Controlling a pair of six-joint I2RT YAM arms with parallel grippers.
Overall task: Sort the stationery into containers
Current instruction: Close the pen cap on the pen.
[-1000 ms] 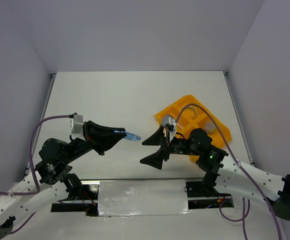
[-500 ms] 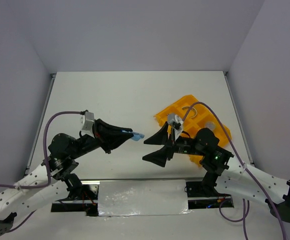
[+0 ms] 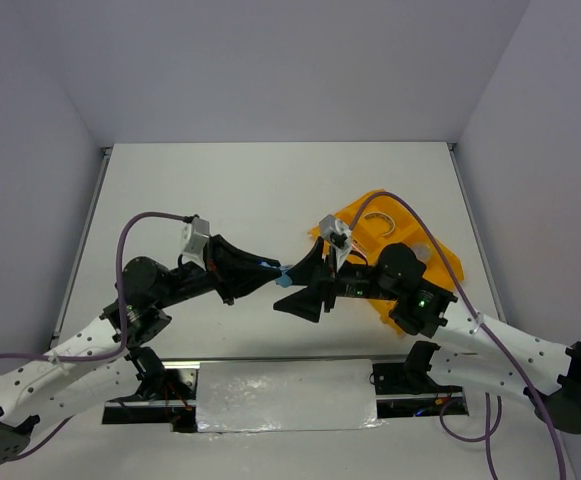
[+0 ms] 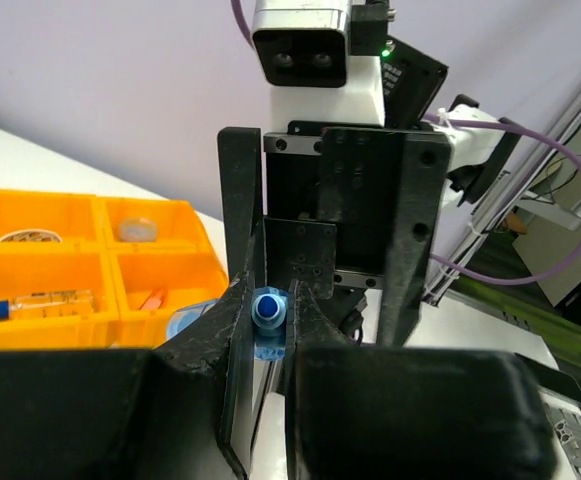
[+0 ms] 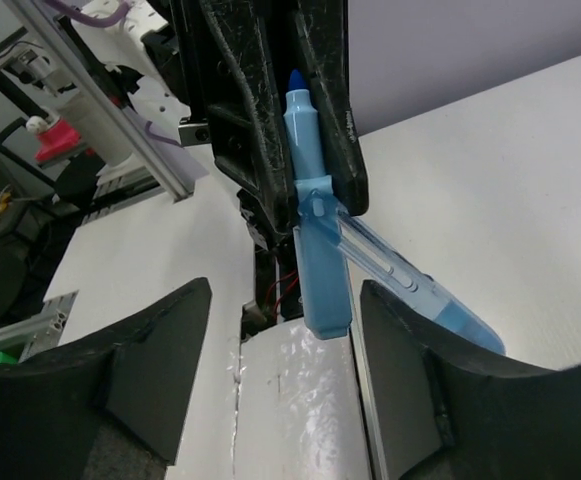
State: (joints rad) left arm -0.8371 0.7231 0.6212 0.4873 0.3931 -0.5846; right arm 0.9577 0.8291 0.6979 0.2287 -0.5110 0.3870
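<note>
Closing the gap over the last second, I have brought both arms together above the white tabletop (image 3: 220, 190). My left pincer (image 3: 273, 271) is clenched on the slim blue plastic pen (image 5: 315, 200), holding it in the air. The pen now sits between the fingers of my right pincer (image 3: 305, 284), which is spread wide and not touching it. I read this as a handover: right clamps, left releases, then the pen goes into the orange-yellow compartmented plastic tray (image 3: 448, 262) by the right arm.

Overhead; opposed wrist close-ups of pen (image 5: 315, 240)
</note>
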